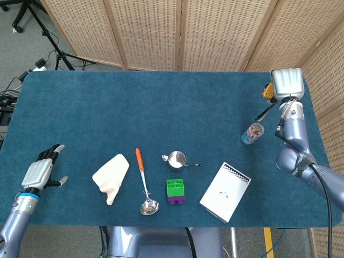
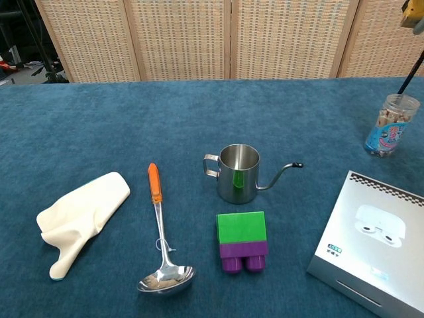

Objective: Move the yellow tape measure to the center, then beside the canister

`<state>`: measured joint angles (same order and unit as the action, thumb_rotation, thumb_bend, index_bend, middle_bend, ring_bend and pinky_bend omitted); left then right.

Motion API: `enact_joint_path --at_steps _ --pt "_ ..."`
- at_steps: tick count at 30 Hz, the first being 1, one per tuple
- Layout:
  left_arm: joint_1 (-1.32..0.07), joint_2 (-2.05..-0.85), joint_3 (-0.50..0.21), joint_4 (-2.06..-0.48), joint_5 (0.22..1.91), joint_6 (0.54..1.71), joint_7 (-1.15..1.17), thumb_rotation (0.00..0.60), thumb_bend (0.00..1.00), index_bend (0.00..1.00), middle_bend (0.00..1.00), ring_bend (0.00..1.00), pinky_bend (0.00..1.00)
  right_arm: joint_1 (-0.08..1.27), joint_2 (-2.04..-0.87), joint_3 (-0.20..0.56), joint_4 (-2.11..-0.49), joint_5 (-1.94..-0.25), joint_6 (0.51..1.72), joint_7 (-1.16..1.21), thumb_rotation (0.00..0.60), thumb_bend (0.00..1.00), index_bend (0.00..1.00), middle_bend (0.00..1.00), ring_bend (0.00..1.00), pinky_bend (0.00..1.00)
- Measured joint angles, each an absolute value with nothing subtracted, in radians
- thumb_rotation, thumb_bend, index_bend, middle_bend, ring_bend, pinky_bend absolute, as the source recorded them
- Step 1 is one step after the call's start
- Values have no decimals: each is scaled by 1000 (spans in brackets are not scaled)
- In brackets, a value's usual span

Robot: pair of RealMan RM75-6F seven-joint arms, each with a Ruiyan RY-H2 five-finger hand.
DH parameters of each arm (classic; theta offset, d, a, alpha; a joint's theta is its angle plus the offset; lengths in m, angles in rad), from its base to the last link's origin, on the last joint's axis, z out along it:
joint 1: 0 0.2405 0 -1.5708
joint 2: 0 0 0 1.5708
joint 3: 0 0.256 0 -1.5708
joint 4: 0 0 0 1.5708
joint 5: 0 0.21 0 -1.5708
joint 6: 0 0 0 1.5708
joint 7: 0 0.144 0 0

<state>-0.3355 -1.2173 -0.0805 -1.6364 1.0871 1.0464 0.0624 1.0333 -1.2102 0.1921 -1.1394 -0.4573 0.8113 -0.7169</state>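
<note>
Overhead, the right hand [image 1: 286, 84] grips the tape measure [image 1: 266, 91] — past the canister [image 1: 251, 133].

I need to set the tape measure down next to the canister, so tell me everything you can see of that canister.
The canister is a small clear plastic jar, standing upright on the blue table near its right edge. A blue printed label wraps its lower part; pale contents show through the clear upper part. Seen from above in the head view, its top looks reddish-brown. Nothing touches it; the right hand with the yellow tape measure is raised behind it.
</note>
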Motion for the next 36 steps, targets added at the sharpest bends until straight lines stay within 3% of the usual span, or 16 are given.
enact_joint_path --at_steps 36 --pt "-329 -1217 -60 -1679 1129 1076 95 600 282 32 0 0 3 833 -1201 143 -1154 -540 795 -540 600 196 734 597 561 604"
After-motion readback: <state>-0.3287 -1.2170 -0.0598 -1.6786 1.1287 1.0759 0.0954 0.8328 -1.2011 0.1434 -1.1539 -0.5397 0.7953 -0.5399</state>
